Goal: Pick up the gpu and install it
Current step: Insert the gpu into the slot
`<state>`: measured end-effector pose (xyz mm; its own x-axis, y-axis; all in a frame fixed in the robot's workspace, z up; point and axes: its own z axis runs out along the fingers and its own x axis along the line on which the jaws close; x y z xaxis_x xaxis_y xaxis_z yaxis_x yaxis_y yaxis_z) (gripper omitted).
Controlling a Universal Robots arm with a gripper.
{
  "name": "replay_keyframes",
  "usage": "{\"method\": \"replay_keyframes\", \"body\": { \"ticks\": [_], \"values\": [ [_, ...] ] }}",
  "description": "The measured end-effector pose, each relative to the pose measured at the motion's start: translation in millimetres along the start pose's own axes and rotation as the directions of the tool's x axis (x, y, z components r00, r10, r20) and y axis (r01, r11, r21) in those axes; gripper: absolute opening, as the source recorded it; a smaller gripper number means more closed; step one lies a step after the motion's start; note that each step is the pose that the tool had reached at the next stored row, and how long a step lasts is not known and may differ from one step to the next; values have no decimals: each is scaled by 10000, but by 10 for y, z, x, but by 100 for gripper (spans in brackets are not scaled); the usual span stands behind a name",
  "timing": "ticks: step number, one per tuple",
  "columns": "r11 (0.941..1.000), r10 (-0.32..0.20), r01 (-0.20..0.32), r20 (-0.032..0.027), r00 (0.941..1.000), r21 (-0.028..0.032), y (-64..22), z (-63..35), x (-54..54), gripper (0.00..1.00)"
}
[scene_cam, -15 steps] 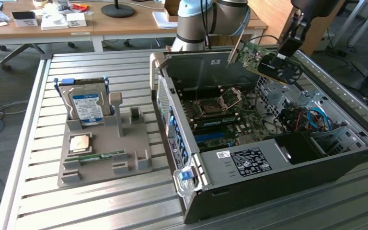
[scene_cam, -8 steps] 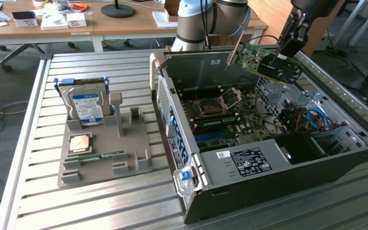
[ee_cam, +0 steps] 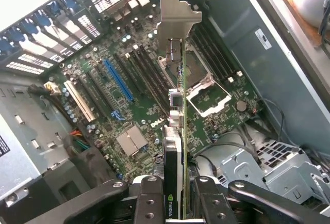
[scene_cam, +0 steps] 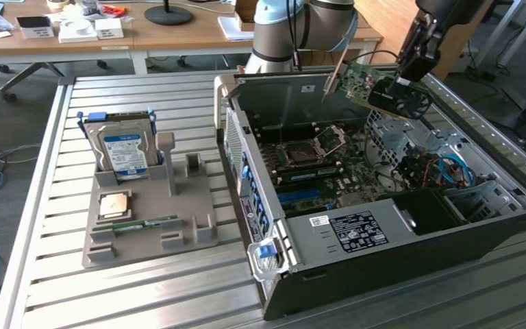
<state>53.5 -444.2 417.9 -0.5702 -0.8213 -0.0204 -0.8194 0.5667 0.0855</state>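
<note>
I'm watching a thin green circuit card, the gpu [scene_cam: 366, 82], hanging at about one o'clock in the exterior view, above the far corner of the open case. Its black round fan [scene_cam: 400, 99] is facing the exterior view's right, and its silver end bracket [scene_cam: 334, 77] is pointing the other way. The black gripper [scene_cam: 409, 68] is pinching the fan end, its jaws partly closed on the card. Through the wrist view the gpu [ee_cam: 183, 131] is showing edge-on, with the fingers [ee_cam: 149, 198] pressing on its flat faces.

At nine o'clock a grey moulded tray [scene_cam: 190, 226] is carrying three parts:
- A silver hard drive with a blue-white label [scene_cam: 121, 151] is standing upright.
- A square tan processor chip [scene_cam: 117, 204] is lying flat.
- A narrow green memory stick [scene_cam: 144, 224] is lying just beside the chip.

From the centre out to three o'clock, a black and silver computer case [scene_cam: 244, 137] is lying open on its side. Inside it a green motherboard [scene_cam: 336, 171] is showing, with blue cables [scene_cam: 451, 171] and a grey labelled power supply box [scene_cam: 355, 229].

Everything is sitting on a slatted aluminium table [scene_cam: 80, 295]. At eleven o'clock wooden desks [scene_cam: 181, 38] are standing behind it, and the grey robot arm base [scene_cam: 286, 34] is rising at twelve.
</note>
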Motion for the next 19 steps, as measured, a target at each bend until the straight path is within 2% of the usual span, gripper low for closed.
{"method": "replay_keyframes", "body": {
  "ticks": [5, 10, 14, 19],
  "values": [
    [9981, -616, 616, -53, 9981, -14, 1, 2, -1, 27],
    [9912, -1322, 1322, -112, 9912, -34, 2, 6, -3, 27],
    [9812, -1930, 1929, -161, 9811, -56, 2, 9, -3, 27],
    [9622, -2724, 2722, -226, 9619, -88, 2, 12, -4, 27]
  ]
}}
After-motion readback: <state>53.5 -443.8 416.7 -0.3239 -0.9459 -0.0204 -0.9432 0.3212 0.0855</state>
